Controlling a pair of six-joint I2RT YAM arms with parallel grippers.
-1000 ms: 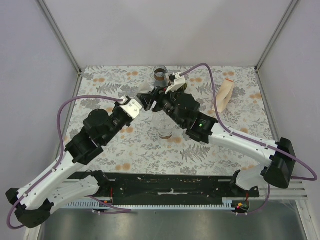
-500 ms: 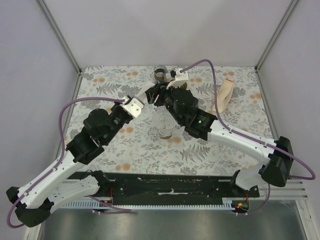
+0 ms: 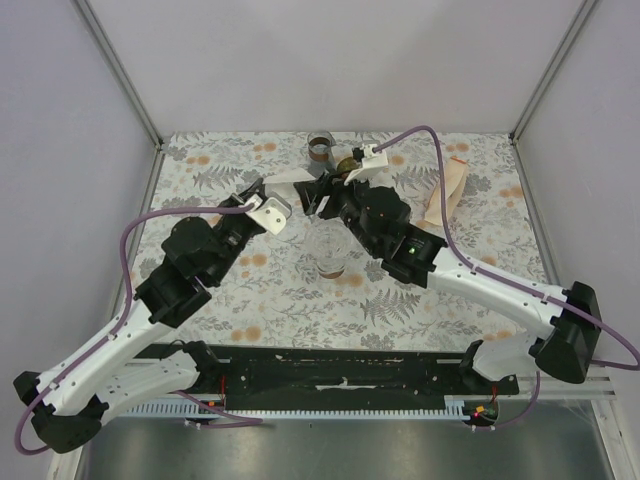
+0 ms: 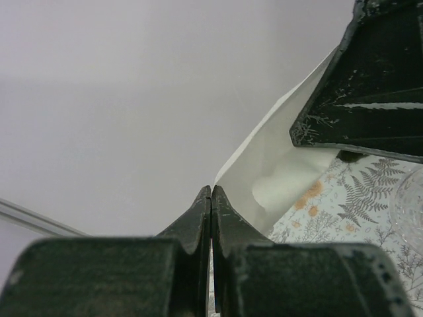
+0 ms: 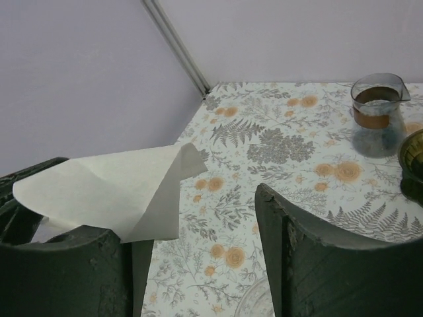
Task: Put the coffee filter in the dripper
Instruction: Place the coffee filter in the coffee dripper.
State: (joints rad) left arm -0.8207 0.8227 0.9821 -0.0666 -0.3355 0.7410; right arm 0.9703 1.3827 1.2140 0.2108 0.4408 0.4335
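While the left gripper [image 4: 211,193] has its two jaws pressed together, a corner of the coffee filter [image 4: 277,158] is pinched between their tips, and the white paper fans out from there toward the upper right of the left wrist view; the sheet hangs in the air above the flowered table [image 3: 200,170], touching nothing beneath it; the right gripper [image 5: 198,219] meets it from the other side with its jaws wide apart; in the right wrist view the filter drapes over the finger at the lower left of the frame, one corner folded down in front, while the other finger stands apart from the paper at the lower right; whether that left-hand finger sits inside the cone or only against it, I cannot tell; the dripper [image 5: 414,153], dark olive-green, shows at the right edge of that view, on the table and well apart from the filter, with nothing in it that can be seen; just beyond it, toward the upper left, stands a clear glass jar [image 5: 374,112] with a brown band; from above, both grippers meet near the upper middle of the frame, a clear round carafe [image 3: 330,252] sits below them at the centre, and a long pale peach packet [image 3: 445,195] lies toward the upper right.
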